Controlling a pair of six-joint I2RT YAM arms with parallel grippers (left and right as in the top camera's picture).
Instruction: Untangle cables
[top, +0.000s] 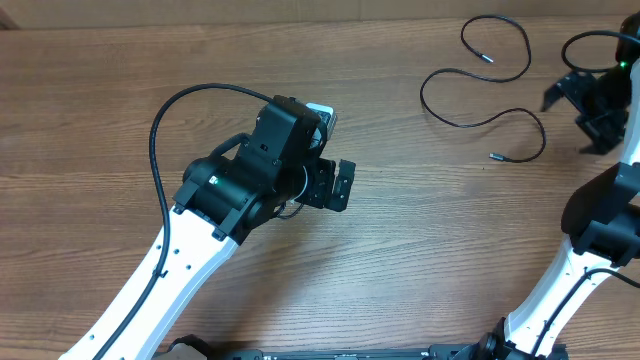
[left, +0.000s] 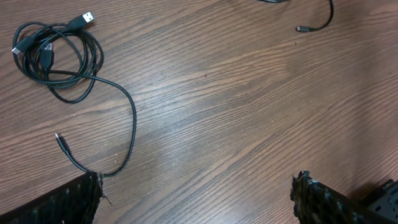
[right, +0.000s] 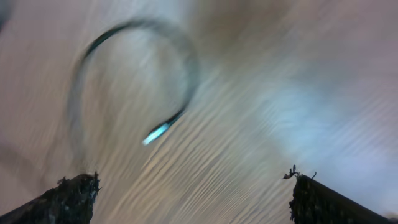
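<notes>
A small bundle of thin black cables (left: 59, 56) with USB plug ends lies at the top left of the left wrist view. One strand (left: 130, 124) runs from it down to my left fingertip, and its small plug (left: 60, 139) lies close by. In the overhead view my left arm hides the bundle. My left gripper (left: 196, 199) (top: 335, 187) is open and empty over bare wood. A loose black cable (top: 480, 90) curls at the far right of the table. My right gripper (top: 578, 108) (right: 193, 193) is open beside it. The blurred right wrist view shows a cable curve with a plug end (right: 155, 134).
The wooden table (top: 420, 250) fills all views. A thick black arm cable (top: 165, 120) loops out to the left of my left arm. The end of the loose cable also shows at the top right of the left wrist view (left: 314, 25).
</notes>
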